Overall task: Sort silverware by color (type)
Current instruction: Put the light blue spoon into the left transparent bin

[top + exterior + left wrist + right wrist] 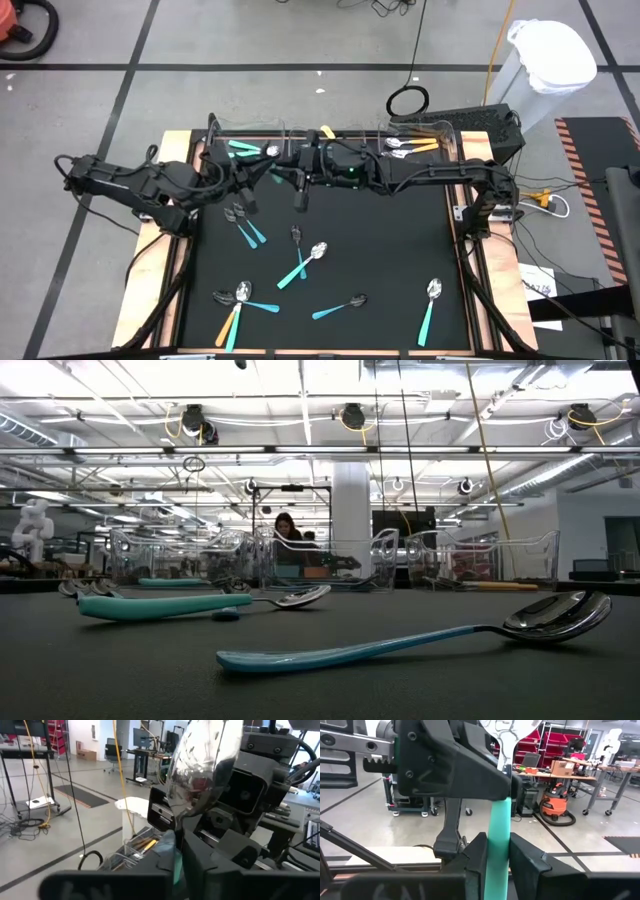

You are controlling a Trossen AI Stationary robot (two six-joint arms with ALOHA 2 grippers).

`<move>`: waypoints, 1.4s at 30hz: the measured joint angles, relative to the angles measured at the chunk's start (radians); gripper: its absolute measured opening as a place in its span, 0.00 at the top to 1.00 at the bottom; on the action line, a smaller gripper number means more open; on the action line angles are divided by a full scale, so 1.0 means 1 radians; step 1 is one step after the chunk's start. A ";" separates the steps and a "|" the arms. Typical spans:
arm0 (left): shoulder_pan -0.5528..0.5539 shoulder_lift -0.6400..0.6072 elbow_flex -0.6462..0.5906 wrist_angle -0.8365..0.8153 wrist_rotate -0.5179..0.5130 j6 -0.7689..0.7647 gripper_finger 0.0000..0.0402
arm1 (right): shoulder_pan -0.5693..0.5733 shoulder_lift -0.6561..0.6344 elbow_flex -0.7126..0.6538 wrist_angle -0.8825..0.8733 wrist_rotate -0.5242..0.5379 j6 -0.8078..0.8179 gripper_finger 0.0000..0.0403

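L gripper [175,865]: fingers pinched on teal spoon [499,835], bowl up | R gripper [495,855]: fingers clamp same spoon's handle | both meet mid-air at table's [400,270] far edge by bins [420,140] | other spoons [300,265] loose on mat

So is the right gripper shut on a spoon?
Yes. In the right wrist view the right gripper is shut on a teal spoon handle, held upright; the left gripper pinches the same spoon too.
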 joint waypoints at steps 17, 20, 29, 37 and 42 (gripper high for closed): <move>0.001 -0.015 0.000 0.005 0.009 -0.011 1.00 | -0.001 0.000 0.000 -0.002 -0.009 0.060 0.80; 0.001 -0.016 0.000 0.008 0.010 -0.010 1.00 | -0.008 0.000 0.000 -0.013 -0.012 0.101 0.75; 0.002 -0.047 0.001 -0.025 -0.036 -0.001 1.00 | -0.044 -0.078 0.000 -0.250 -0.008 0.156 0.56; 0.066 -0.058 0.001 -0.132 -0.057 -0.008 1.00 | -0.083 -0.224 0.000 -0.524 -0.006 0.165 0.51; 0.139 -0.058 0.001 -0.131 -0.039 -0.006 1.00 | -0.115 -0.307 -0.069 -0.593 -0.005 0.168 0.51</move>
